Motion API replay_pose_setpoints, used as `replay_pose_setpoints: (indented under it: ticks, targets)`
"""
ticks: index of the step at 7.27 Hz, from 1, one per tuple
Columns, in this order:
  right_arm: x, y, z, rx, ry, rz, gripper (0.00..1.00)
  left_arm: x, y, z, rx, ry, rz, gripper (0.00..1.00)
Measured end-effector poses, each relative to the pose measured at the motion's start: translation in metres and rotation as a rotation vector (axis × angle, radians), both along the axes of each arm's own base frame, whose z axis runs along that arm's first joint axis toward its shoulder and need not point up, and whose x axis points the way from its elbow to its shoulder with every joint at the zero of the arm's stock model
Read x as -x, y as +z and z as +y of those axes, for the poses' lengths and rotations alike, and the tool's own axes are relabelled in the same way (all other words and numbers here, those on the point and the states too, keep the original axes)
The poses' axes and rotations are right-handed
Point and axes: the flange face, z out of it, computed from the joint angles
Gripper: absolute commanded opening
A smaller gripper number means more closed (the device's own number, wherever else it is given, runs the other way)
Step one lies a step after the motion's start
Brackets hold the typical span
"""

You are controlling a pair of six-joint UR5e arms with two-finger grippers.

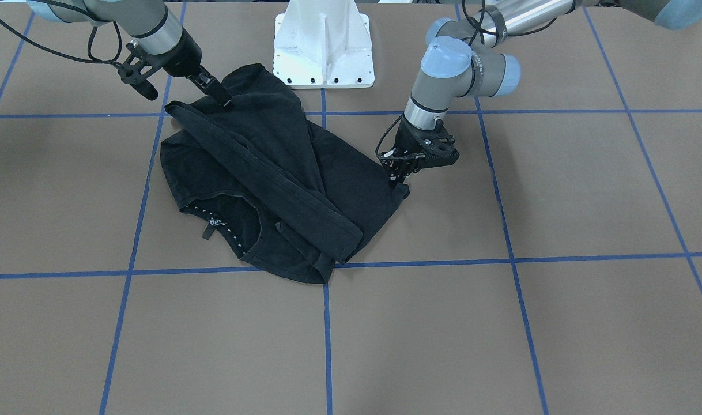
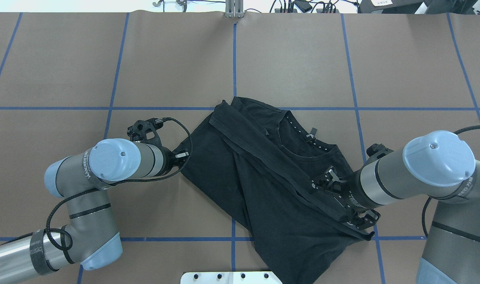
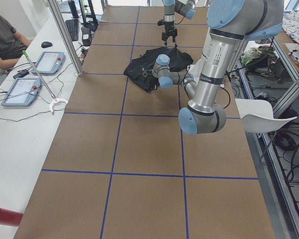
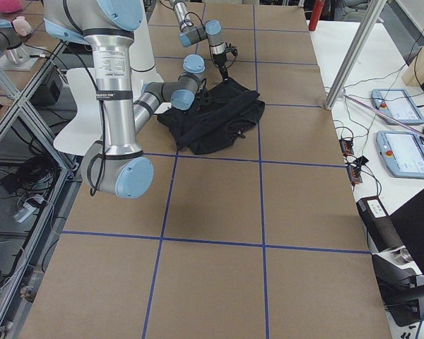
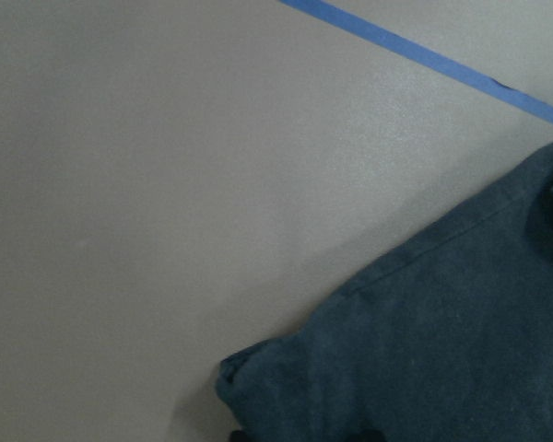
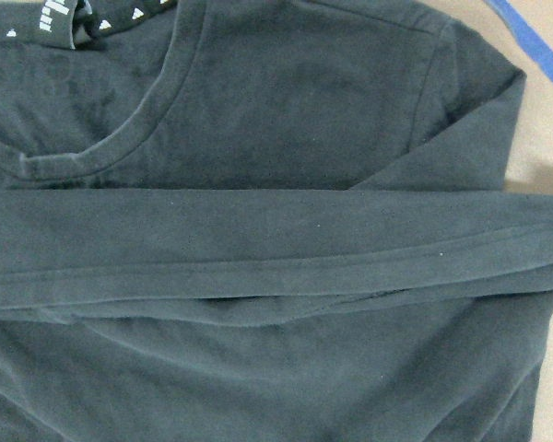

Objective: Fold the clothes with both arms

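The black T-shirt (image 1: 282, 173) lies crumpled on the brown table, near the robot's base. Its collar (image 1: 218, 216) faces away from the robot, and a long hem band (image 2: 271, 165) is folded diagonally across it. The logo print is visible. My right gripper (image 1: 223, 101) is open above the shirt. My left gripper (image 1: 399, 183) is low at the shirt's corner (image 5: 258, 368) and is closing on it. It also shows in the overhead view (image 2: 183, 156). The right wrist view shows mostly shirt cloth (image 6: 258, 230).
The white base stand (image 1: 323, 52) is just behind the shirt. Blue tape lines (image 1: 328, 334) divide the table into squares. In the left side view an operator (image 3: 5, 35) sits beside a side table with tablets (image 3: 50, 62) and cables.
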Motion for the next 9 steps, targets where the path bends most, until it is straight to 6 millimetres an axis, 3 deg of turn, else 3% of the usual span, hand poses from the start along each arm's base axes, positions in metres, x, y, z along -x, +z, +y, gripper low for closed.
replay_pose_setpoints:
  ticks: [2,3,4,6,7,8,9]
  targets:
    - [-0.001,0.002,-0.002,0.001,0.006,0.003,1.00,0.028,-0.010,-0.035,-0.067,-0.024,-0.005,0.00]
    - [-0.002,0.002,-0.004,0.002,0.009,0.004,1.00,0.050,-0.016,-0.071,-0.131,-0.048,-0.027,0.00]
    - [-0.004,0.002,-0.005,0.002,0.013,0.004,1.00,0.062,-0.024,-0.120,-0.183,-0.079,-0.062,0.00]
    - [-0.014,0.003,-0.015,0.013,0.030,0.001,1.00,0.037,-0.046,-0.227,-0.233,-0.132,-0.071,0.00]
    - [-0.024,0.002,-0.024,0.023,0.044,-0.004,1.00,0.019,-0.053,-0.271,-0.252,-0.142,-0.060,0.52]
    - [-0.030,0.001,-0.030,0.027,0.057,-0.008,1.00,0.009,-0.059,-0.304,-0.278,-0.145,-0.068,0.69]
    - [-0.032,0.000,-0.034,0.026,0.066,-0.011,1.00,0.013,-0.062,-0.327,-0.307,-0.142,-0.087,0.69]
